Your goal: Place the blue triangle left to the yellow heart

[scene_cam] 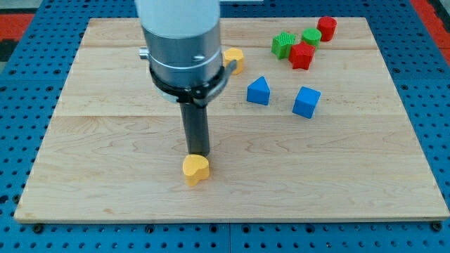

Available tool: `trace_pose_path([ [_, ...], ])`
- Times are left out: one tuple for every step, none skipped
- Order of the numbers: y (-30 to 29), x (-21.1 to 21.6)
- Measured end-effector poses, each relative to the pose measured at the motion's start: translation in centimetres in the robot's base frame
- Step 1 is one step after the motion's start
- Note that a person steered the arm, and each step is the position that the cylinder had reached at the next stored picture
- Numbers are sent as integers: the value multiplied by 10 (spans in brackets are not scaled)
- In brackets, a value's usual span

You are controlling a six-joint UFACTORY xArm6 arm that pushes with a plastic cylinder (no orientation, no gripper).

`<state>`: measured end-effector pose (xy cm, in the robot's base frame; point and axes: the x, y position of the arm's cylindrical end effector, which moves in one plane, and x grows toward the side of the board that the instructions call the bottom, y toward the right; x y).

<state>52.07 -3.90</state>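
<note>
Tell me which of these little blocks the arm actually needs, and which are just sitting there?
Needed:
blue triangle
yellow heart, with my tip against its top edge

Just sitting there:
blue cube
another yellow block
two red blocks
two green blocks

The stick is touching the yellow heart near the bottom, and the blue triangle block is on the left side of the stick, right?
Not quite. My tip does sit right at the yellow heart, but the blue triangle is to the view's right of the rod, beside the blue cube. The camera view shows this.

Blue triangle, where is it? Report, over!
My tip touching yellow heart, top side. Blue triangle untouched, up and right of it. Path between clear.
</note>
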Motion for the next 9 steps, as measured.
trace_pose_path([
  [9,-45],
  [99,-93],
  [130,-108],
  [149,-122],
  [135,-146],
  [79,-138],
  [22,-109],
  [-15,-50],
  [-39,-45],
])
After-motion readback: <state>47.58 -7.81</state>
